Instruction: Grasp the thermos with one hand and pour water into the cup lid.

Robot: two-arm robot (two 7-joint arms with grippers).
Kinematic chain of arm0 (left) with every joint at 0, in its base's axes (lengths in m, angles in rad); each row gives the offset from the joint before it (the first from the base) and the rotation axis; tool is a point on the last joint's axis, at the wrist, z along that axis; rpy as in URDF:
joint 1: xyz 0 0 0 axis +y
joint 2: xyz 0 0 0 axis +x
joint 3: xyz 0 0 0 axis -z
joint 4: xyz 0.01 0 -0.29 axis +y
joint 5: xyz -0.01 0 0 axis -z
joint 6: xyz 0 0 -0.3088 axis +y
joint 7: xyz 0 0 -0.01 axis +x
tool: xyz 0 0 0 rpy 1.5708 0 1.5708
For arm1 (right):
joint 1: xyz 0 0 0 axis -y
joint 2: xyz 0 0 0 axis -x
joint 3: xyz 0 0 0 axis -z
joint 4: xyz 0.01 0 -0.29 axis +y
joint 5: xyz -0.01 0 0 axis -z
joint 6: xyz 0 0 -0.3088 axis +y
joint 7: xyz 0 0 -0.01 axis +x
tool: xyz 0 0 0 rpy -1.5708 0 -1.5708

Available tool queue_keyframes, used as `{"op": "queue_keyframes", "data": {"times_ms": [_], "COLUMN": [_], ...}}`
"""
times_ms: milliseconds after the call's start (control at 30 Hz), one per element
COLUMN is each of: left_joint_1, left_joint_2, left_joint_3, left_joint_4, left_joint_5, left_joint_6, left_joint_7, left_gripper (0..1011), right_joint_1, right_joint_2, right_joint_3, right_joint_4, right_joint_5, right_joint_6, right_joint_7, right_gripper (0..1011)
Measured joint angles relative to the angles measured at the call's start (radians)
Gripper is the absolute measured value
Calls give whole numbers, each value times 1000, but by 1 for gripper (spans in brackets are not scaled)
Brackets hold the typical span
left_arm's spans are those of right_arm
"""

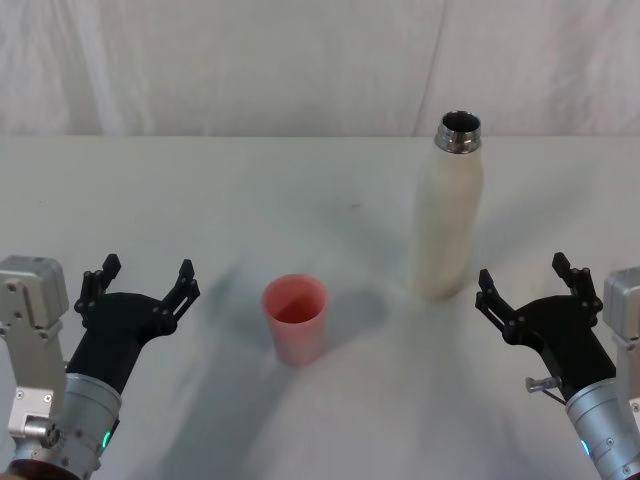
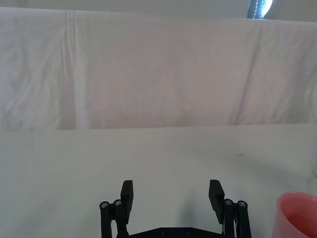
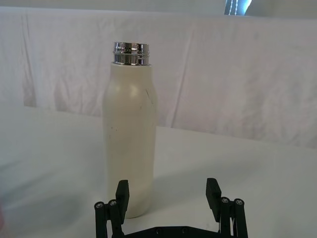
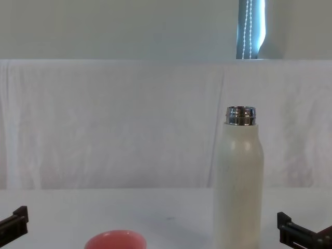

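white cloth point(image 1: 300, 60) backs the surface point(image 1: 250, 200) and nothing lies between either hand and its nearest object. thermos point(image 1: 449, 210) stands upright on the robot's right, neck uncapped; cup lid point(image 1: 295, 318) sits upright near the middle, apart from it. right hand point(image 1: 527, 282) rests low, near the thermos base without touching, fingers spread wide. left hand point(image 1: 142, 280) sits low beside the cup lid, fingers likewise wide, holding nothing.
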Motion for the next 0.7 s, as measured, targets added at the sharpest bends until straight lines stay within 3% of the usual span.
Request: {"op": "queue_keyframes", "data": {"times_ms": [700], "left_joint_1": [0], "left_joint_2": [0], "left_joint_3": [0], "left_joint_4": [0], "left_joint_5": [0], "left_joint_6": [0], "left_joint_7": [0], "left_gripper": [1001], "right_joint_1": [0], "right_joint_2": [0], "right_joint_3": [0], "right_joint_4": [0], "right_joint_5": [0], "right_joint_6": [0], "right_joint_7": [0], "right_gripper": [1001]}}
